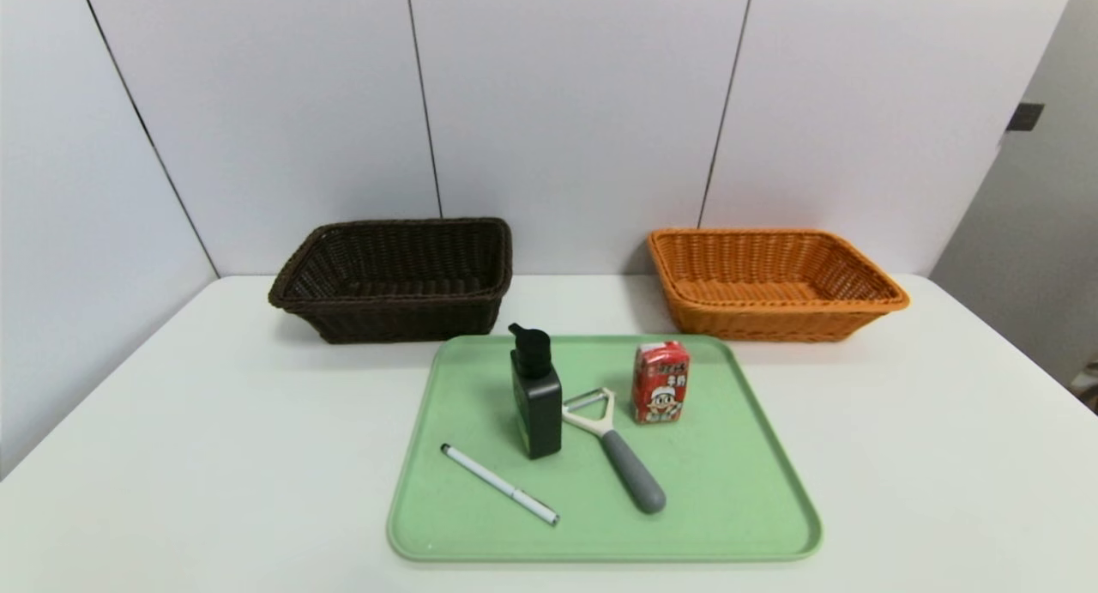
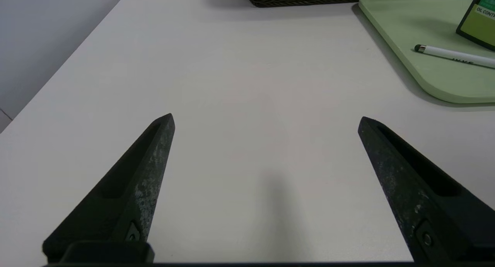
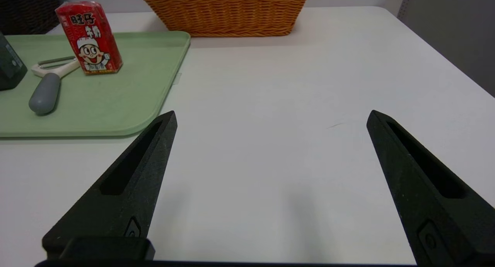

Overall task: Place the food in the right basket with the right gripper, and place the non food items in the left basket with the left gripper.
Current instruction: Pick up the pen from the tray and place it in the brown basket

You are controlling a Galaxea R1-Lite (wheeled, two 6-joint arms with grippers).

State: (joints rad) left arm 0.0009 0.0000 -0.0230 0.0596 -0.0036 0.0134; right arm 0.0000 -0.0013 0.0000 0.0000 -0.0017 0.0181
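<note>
Nothing is sorted yet. Left gripper [image 2: 265, 118] and right gripper [image 3: 270, 114] hover over the desk short of the tray [image 1: 755, 507], jaws wide, empty. Pen [image 1: 499, 483], peeler [image 1: 616, 447], bottle [image 1: 536, 396] and carton [image 1: 660, 382] sit on it; beyond, both the brown basket [image 1: 395, 275] and the orange basket [image 1: 772, 280] are empty.

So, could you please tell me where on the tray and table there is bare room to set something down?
The pale green plastic tray is bare along its right side and near edge. The white table is bare on both sides of the tray. The tray's middle is crowded: black pump bottle, white Y-peeler, red drink carton and slim white pen.
</note>
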